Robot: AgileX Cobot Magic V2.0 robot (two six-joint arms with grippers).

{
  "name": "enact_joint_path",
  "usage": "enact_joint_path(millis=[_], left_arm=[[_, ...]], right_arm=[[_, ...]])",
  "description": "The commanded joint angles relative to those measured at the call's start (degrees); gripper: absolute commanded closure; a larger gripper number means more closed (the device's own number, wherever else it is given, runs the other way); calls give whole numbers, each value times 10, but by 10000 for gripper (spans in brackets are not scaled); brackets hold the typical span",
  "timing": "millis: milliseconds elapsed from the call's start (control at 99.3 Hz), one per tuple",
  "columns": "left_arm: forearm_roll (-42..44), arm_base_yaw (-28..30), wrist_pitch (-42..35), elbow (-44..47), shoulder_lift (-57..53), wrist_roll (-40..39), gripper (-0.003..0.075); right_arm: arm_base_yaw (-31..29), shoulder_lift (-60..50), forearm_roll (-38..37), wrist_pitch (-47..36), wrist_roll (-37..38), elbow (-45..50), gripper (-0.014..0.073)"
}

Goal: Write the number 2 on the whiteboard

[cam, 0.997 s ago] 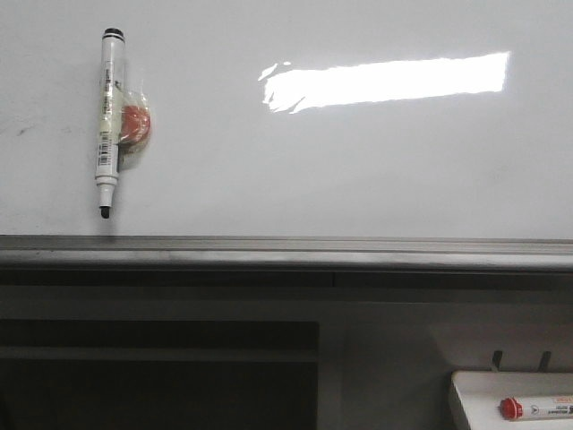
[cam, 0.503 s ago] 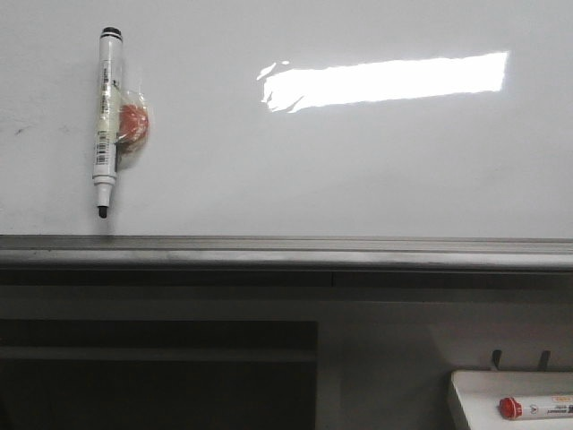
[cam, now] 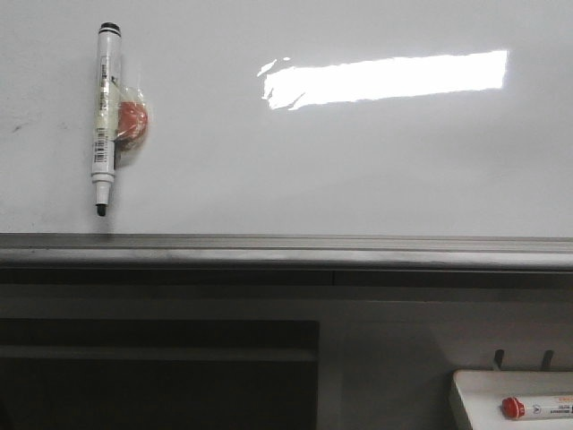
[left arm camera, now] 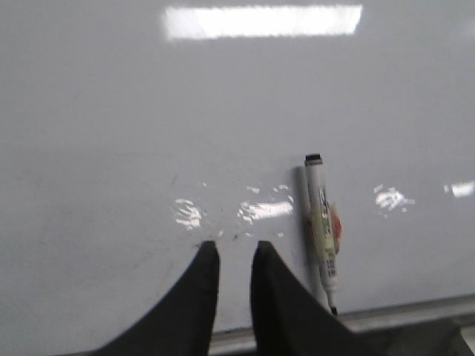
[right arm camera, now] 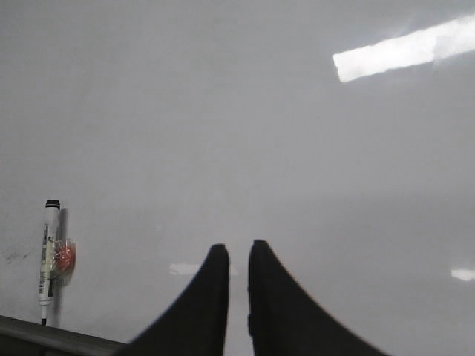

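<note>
The left gripper has its fingers nearly together with only a slim gap, holding nothing; the right gripper stands likewise, narrow and empty. Just beside the left fingers, the uncapped marker lies on the whiteboard, its tip near the grey rail, an orange clip at its side. No number 2 is drawn yet. With jaws this narrow, a descent would likely nudge the marker or smear ink instead of gripping it.
</note>
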Motion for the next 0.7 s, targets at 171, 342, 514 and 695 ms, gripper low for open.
enact_joint_path(millis=[171,342,514,695], left_arm=[[-70,-89,-8,-38,155,23,240],[-113,-173,-44,-38,239,23,346],[-113,-254,-147,-38,309,23,346],[-113,-299,-250,-38,379,23,367]], right_arm=[[0,109,7,-9,-18,-63,268],[0,119,21,-2,-18,-63,267],[0,119,22,5,-18,-63,268],[0,119,23,39,-18,-63,267]])
